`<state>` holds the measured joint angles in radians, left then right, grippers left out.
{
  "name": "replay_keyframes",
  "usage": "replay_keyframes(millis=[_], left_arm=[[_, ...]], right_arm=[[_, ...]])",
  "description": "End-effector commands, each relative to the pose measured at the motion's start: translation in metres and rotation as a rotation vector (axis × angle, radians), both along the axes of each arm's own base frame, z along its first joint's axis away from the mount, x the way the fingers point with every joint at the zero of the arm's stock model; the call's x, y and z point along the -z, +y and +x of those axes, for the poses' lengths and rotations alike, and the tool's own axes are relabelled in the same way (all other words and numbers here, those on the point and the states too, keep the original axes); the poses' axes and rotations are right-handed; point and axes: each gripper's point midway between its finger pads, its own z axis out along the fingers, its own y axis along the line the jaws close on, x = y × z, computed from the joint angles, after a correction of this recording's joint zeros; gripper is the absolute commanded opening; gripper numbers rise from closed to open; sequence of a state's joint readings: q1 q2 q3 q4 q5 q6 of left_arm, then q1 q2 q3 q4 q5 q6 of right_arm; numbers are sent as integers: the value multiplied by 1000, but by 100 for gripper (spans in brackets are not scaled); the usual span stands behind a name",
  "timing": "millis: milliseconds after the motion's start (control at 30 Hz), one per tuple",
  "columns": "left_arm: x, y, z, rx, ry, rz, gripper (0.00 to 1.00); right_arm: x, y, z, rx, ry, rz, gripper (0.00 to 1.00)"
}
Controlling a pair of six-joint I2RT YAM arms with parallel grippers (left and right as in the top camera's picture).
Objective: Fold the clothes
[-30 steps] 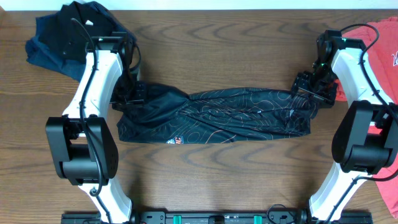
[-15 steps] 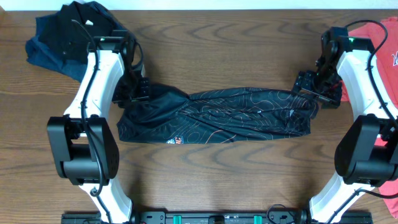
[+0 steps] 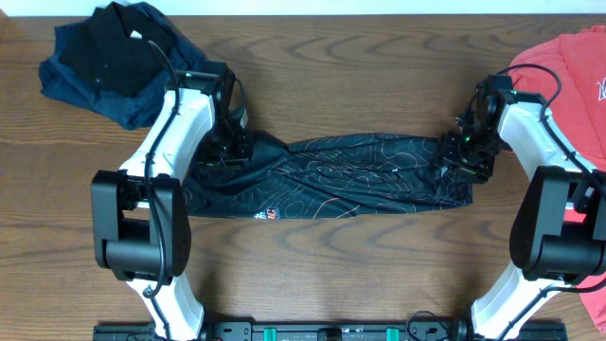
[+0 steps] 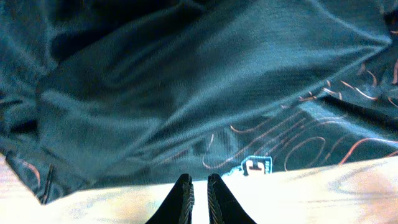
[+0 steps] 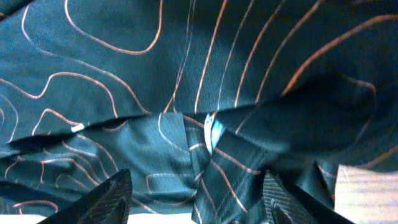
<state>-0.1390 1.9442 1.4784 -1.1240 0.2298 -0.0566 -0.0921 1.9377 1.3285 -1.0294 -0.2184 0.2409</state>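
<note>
Black jersey (image 3: 331, 180) lies in a long band on wooden table (image 3: 360, 66)

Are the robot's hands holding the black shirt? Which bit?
Nothing looks held. The left gripper has its jaws shut at the edge of the jersey, with no cloth seen between them. The right gripper hangs open over the other end.

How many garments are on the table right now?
4 that I can make out: the jersey in the middle, a black garment and a navy garment heaped at the far left corner, and a red T-shirt at the right edge. More may lie hidden under the heaped two.
</note>
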Motion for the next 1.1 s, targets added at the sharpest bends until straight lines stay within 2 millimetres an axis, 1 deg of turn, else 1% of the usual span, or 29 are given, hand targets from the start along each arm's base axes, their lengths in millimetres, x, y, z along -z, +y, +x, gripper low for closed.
replay_keyframes(millis=[0, 100, 233, 333, 367, 400, 467, 533, 600, 667, 733, 1000, 1067], left_arm=[[14, 2, -4, -16, 8, 4, 12], [25, 3, -5, -25, 2, 4, 12], [39, 9, -14, -53, 23, 8, 11], [42, 18, -16, -78, 32, 9, 11], [43, 22, -16, -90, 32, 9, 11], [44, 26, -14, -105, 28, 9, 11], [44, 36, -12, -137, 25, 8, 11], [45, 47, -12, -170, 27, 7, 11], [45, 58, -12, -205, 30, 7, 11], [45, 68, -12, -236, 34, 7, 11], [45, 77, -13, -264, 37, 6, 11], [45, 104, -12, -347, 29, 10, 11], [46, 116, -13, -409, 34, 43, 11]], right_arm=[[3, 3, -1, -14, -14, 12, 66], [7, 0, 0, -5, -22, 8, 63], [13, -6, -8, 24, -1, 9, 50], [17, -13, -13, 46, 13, 8, 39], [19, -16, -14, 55, 16, 8, 34], [20, -19, -16, 67, 19, 9, 27], [21, -25, -18, 84, 23, 9, 17], [22, -29, -19, 99, 26, 10, 11], [22, -35, -20, 115, 28, 3, 8], [23, -41, -21, 126, 29, -8, 3], [23, -44, -21, 136, 29, -7, 2], [23, -48, -18, 148, 16, -17, 2], [25, -57, -20, 184, 34, -71, 2]])
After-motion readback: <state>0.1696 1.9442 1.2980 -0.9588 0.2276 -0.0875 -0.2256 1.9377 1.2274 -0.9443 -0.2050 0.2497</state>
